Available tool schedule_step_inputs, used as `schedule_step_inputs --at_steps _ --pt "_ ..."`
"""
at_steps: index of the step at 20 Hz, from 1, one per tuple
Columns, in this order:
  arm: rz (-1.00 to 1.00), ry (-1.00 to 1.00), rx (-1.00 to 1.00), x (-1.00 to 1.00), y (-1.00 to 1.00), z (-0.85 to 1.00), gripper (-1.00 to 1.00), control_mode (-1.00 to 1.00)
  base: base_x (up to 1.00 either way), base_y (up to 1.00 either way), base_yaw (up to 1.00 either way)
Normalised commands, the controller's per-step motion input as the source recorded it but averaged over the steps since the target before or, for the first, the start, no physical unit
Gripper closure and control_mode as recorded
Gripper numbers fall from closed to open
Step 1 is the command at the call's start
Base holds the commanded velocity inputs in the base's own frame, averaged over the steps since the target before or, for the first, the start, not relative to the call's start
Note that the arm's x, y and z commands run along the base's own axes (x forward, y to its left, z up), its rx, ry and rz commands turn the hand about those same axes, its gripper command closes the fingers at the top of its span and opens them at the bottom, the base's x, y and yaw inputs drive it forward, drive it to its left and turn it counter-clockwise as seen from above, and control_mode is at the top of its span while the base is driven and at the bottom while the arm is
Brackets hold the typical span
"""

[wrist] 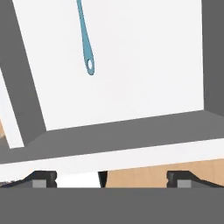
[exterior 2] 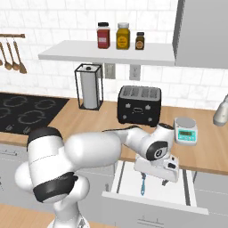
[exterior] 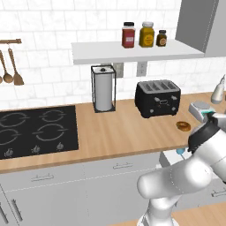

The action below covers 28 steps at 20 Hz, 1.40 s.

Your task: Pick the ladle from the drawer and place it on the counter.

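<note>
kitchen counter | drawer open, ladle inside | tool wide open, empty

Ladle inside drawer

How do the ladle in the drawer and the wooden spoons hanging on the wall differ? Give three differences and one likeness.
The ladle is teal-blue; the wooden spoons are brown. The ladle lies flat on the floor of the open drawer; the spoons hang upright from a wall rail. The ladle is below counter level, under the open gripper; the spoons are above the cooktop. Both have long thin handles.
</note>
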Motion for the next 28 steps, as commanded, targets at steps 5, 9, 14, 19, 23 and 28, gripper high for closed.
schedule_step_inputs --at_steps 5,9,14,19,23,28 --pt "0.00 0.01 0.00 0.00 -0.03 -0.35 -1.00 -1.00 0.00 0.00 0.00" --pt "0.00 0.02 0.00 -0.03 -0.10 -0.24 -1.00 -1.00 0.00 0.00 0.00" --pt "0.00 0.00 0.00 -0.06 -0.01 -0.37 -1.00 -1.00 0.00 0.00 0.00" --pt "0.00 0.00 0.00 -0.29 -0.05 -0.40 -1.00 -1.00 0.00 0.00 0.00" --pt "0.00 0.01 0.00 -0.39 -0.01 -0.23 -1.00 -1.00 0.00 0.00 0.00" --pt "0.00 0.02 0.00 -0.51 -0.06 -0.15 -1.00 -1.00 0.00 0.00 0.00"
